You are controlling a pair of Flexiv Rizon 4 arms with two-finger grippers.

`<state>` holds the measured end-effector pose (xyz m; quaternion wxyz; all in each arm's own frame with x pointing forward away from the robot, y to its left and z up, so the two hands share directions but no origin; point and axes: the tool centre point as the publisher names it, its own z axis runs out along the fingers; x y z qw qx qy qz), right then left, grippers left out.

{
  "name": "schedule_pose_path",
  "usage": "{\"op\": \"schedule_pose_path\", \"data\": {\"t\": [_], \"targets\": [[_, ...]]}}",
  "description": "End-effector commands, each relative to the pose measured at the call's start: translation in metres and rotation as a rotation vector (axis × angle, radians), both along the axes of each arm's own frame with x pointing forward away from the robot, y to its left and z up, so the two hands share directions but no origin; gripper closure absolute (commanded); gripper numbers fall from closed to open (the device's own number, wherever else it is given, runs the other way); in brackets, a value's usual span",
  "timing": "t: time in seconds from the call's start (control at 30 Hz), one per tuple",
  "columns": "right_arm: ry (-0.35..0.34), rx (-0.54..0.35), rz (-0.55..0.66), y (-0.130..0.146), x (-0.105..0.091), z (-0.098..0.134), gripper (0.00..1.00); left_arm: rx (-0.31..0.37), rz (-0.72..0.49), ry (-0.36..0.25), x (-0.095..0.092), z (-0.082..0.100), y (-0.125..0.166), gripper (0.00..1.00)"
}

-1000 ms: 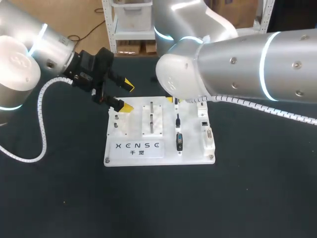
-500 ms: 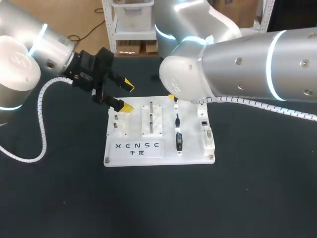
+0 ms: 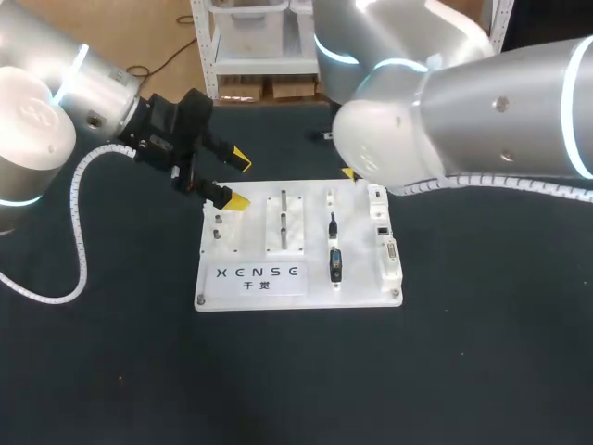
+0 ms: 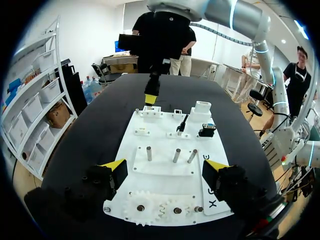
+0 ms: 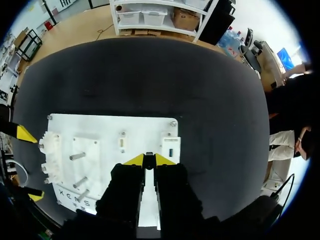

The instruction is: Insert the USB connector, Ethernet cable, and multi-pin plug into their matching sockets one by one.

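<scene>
From above, the main danger is a blind approach. The right arm (image 3: 463, 120) covers the far right corner of the white board (image 3: 359, 278). Only one yellow tip of the right gripper (image 3: 349, 173) shows there, so I cannot tell its opening from this side. The slim black plug (image 3: 332, 222) and the black-and-blue plug (image 3: 335, 265) stand in holders right of the board's middle. Neither is in the socket strip (image 3: 387, 250) along the right edge. A descent that runs off line could tip a plug over or jam it against a socket rim. The left gripper (image 3: 236, 180) hangs over the far left corner, fingers wide apart and empty.

From the left wrist, the left gripper's fingers stand spread above the gears (image 4: 150, 210) and pegs (image 4: 175, 155), holding nothing. They do not touch the board. Both plugs sit beyond the pegs. The right gripper hangs over the board's opposite edge, well apart from this one.

From the right wrist, the right gripper's fingers are closed on a small black plug, held between the yellow tips. The blue socket (image 5: 171, 150) lies just ahead and to one side, and the other plugs are hidden beneath the gripper. It already grasps a plug, to be carried to its socket and put in.
</scene>
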<state>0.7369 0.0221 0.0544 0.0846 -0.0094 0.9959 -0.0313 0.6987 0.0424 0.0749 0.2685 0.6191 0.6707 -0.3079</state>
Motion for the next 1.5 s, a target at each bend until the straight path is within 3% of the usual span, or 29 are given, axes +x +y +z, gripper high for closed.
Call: {"op": "schedule_pose_path", "data": {"t": [0.03, 0.27, 0.67, 1.03, 1.5], "targets": [[-0.087, -0.001, 0.004, -0.017, -0.010, -0.004, 1.00, 0.003, -0.002, 0.002, 0.001, 0.000, 0.000, 0.00], [-0.109, -0.013, -0.018, -0.033, -0.011, -0.009, 1.00, 0.003, -0.002, 0.002, 0.001, 0.000, 0.000, 0.00], [-0.102, 0.023, -0.039, -0.032, -0.005, -0.028, 1.00, 0.003, -0.002, 0.002, 0.001, 0.000, 0.000, 0.00], [-0.099, 0.021, -0.041, -0.034, 0.006, -0.026, 1.00, 0.003, -0.002, 0.002, 0.001, 0.000, 0.000, 0.00], [-0.069, 0.042, -0.048, -0.028, -0.006, -0.025, 1.00, 0.003, -0.002, 0.002, 0.001, 0.000, 0.000, 0.00]]}}
